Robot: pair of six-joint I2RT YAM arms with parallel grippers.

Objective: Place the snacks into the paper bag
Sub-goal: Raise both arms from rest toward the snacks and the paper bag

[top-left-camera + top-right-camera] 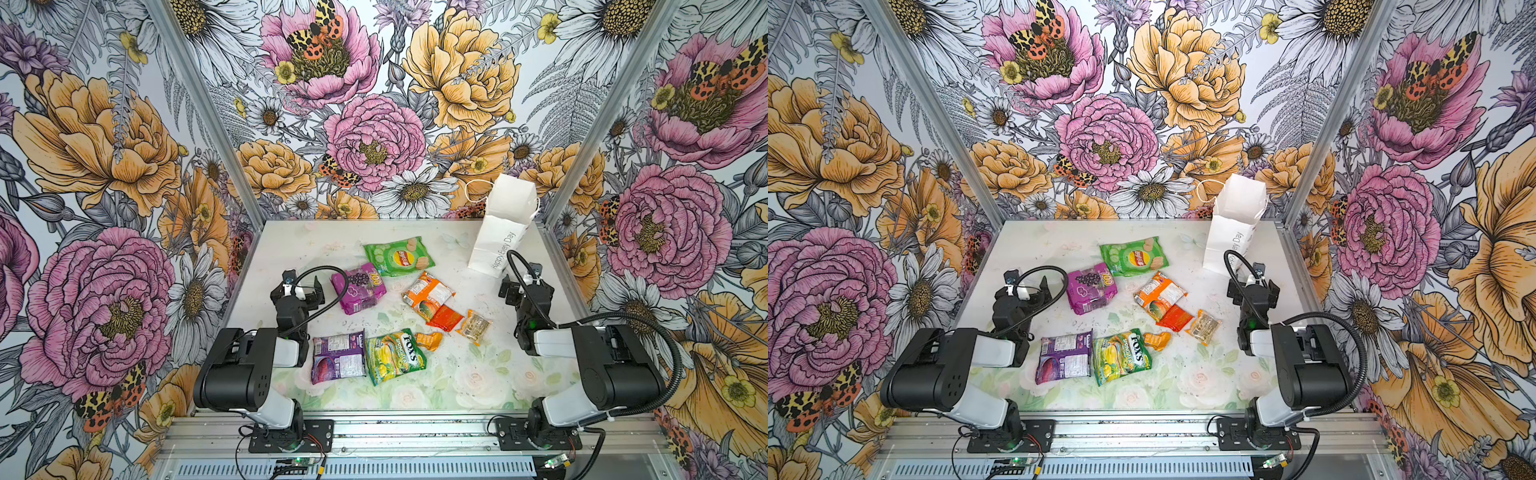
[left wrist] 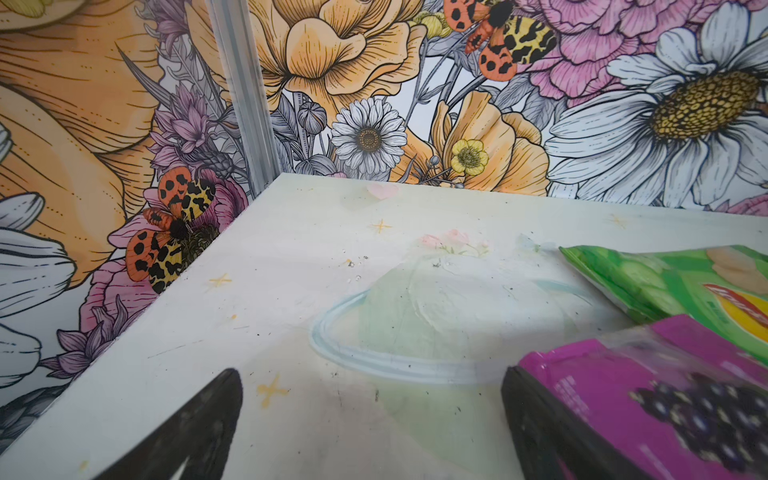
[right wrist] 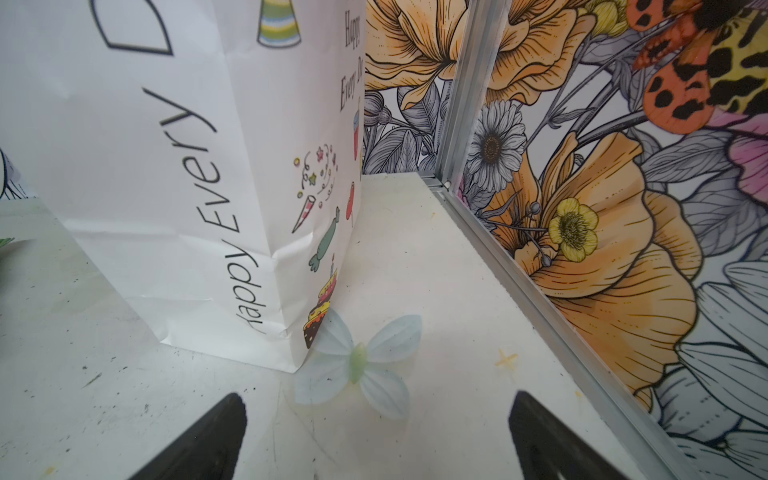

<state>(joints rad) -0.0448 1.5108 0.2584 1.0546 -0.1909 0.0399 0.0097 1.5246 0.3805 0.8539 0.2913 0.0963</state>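
Nearby, the paper bag (image 3: 145, 166) stands just beyond the spread, empty right claw (image 3: 374, 401); the left claw (image 2: 372, 382), equally spread, sits beside a purple packet (image 2: 665, 395).

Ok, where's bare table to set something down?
Bare: the far left corner, left of the Lay's packet; the near strip in front of the FOX'S packet; the tabletop between the paper bag and the right wall. Crowded: the middle, around the orange-white packet.

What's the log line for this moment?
left pincer: open, empty | right pincer: open, empty | eight crinkly snack packets: on pale tabletop | tall white paper gift bag: upright, back-right
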